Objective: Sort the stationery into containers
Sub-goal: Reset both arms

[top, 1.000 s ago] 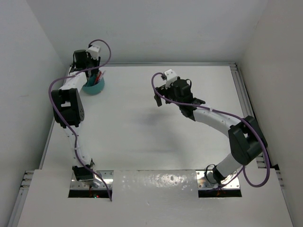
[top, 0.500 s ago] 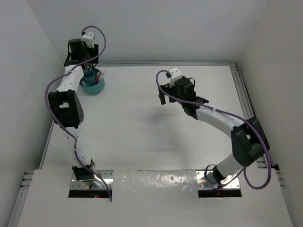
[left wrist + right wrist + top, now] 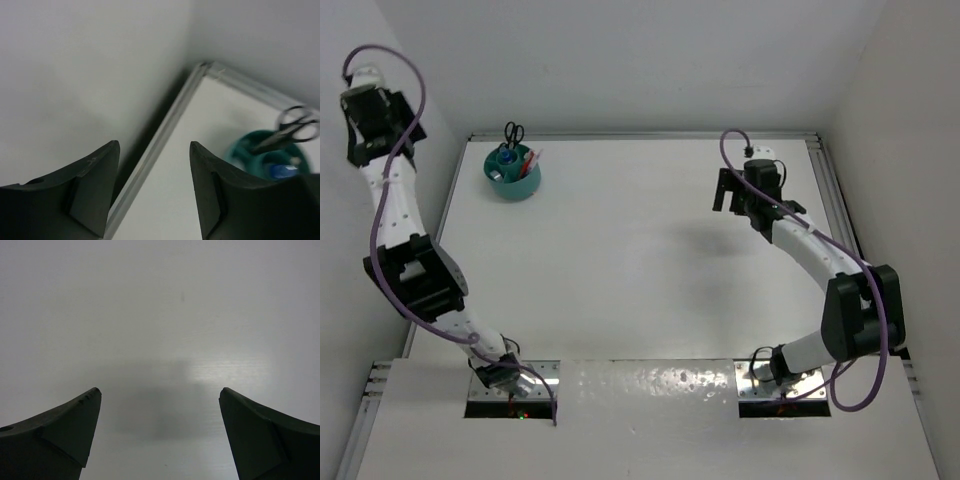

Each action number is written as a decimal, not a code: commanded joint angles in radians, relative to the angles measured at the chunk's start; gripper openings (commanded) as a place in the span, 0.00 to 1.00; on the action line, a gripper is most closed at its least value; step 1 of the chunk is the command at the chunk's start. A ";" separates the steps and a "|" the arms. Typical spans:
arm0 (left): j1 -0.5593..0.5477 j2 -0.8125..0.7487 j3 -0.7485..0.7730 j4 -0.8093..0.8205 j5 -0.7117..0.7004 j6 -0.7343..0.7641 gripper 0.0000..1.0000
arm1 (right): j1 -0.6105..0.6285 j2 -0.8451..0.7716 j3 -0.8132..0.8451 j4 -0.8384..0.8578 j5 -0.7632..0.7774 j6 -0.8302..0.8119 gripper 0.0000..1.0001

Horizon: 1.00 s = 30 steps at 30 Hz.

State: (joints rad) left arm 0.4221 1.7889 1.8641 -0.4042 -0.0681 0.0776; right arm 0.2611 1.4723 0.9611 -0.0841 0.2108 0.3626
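Left claw: you have it released, nothing between its fingers, high by the left wall, well apart from the organiser.
Right claw: spread wide, empty, over the counter's right side.
Counter: white; your organiser sits near its far-left corner.
Organiser: teal, round, upright.
Scissors: standing in the organiser, black handles up.
Red pen: leaning inside, near the blue-capped bottle.

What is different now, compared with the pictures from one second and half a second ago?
The left gripper rose from above the teal organiser and swung far to the left; its jaws now stand open and empty. The right gripper, open throughout, drew back to the right. With the arm gone, the scissors show standing in the organiser. The organiser itself kept its place on the table.
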 commanded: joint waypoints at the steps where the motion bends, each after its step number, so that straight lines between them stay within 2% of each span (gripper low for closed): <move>1: 0.098 -0.129 -0.191 -0.119 -0.027 -0.096 0.56 | -0.060 -0.032 0.004 -0.132 0.067 0.096 0.99; 2: 0.113 -0.188 -0.306 -0.105 -0.036 -0.093 0.56 | -0.062 -0.036 0.004 -0.147 0.128 0.122 0.99; 5: 0.113 -0.270 -0.468 -0.055 -0.068 -0.087 0.56 | -0.065 -0.029 0.025 -0.201 0.250 0.130 0.99; 8: 0.116 -0.287 -0.514 -0.067 -0.058 -0.094 0.56 | -0.066 -0.004 0.077 -0.267 0.291 0.131 0.99; 14: 0.126 -0.298 -0.553 -0.061 -0.048 -0.099 0.56 | -0.056 0.019 0.140 -0.318 0.268 0.141 0.99; 30: 0.133 -0.283 -0.566 -0.058 -0.004 -0.122 0.56 | -0.051 -0.066 0.062 -0.246 0.245 0.116 0.99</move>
State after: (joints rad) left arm 0.5461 1.5394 1.2987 -0.4946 -0.0856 -0.0315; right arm 0.2070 1.4376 1.0275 -0.3714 0.4461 0.4896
